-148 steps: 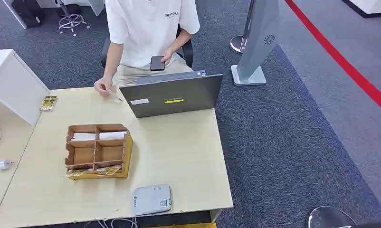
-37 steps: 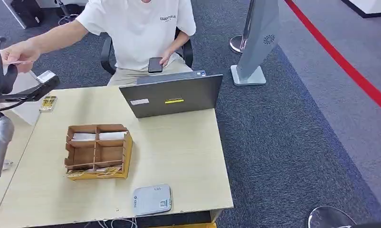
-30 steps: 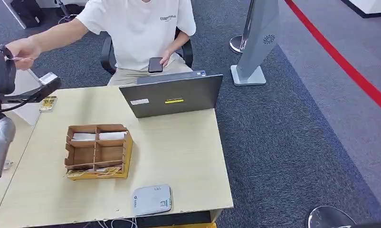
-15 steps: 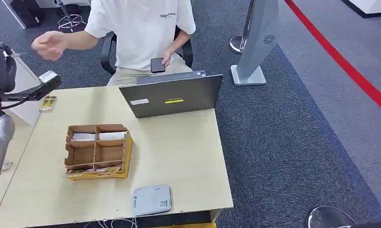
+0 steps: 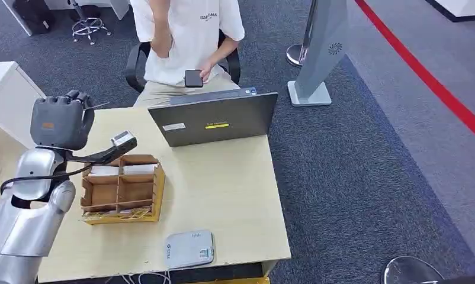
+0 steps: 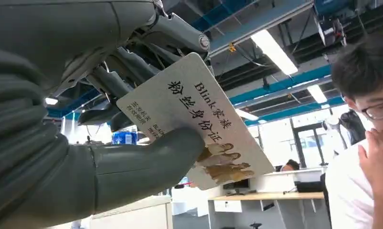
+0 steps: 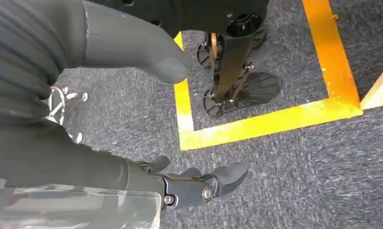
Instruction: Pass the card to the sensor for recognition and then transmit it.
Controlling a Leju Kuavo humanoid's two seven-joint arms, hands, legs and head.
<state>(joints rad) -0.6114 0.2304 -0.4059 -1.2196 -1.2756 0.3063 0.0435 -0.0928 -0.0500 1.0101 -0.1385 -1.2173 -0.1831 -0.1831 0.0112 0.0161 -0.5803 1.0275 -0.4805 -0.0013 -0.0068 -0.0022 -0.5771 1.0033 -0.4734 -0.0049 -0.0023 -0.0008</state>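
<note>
1. Currently: left hand [image 5: 60,121] raised at left of the head view, above the left part of the table [image 5: 223,195], back of hand toward camera.
2. Pinching the card [image 6: 199,119] between thumb [image 6: 146,160] and darker fingers [image 6: 132,62]; in the head view just a thin edge of card [image 5: 98,106] poking out at the hand's upper right.
3. Card face in the left wrist view: white, printed text, gold figures near the free corner; roughly half sticking out past the thumb.
4. Sensor [image 5: 189,248]: grey-white flat box at the table's near edge, lower centre, well apart from card and hand.
5. Cardboard organizer [image 5: 122,189] at centre-left of the table, just right of the left forearm, split into compartments.
6. Two far compartments each holding a white stack [image 5: 122,170]; middle compartments look bare cardboard; gold-printed cards [image 5: 116,214] lying along the near edge.
7. Right hand [image 7: 199,186] hanging over grey carpet in the right wrist view, fingers loosely spread, holding nothing.
8. Laptop [image 5: 214,121] open at the table's far edge, lid back toward camera.
9. Person [image 5: 185,41] in a white shirt seated behind it, one hand up near the face, other holding a phone [image 5: 193,78].
</note>
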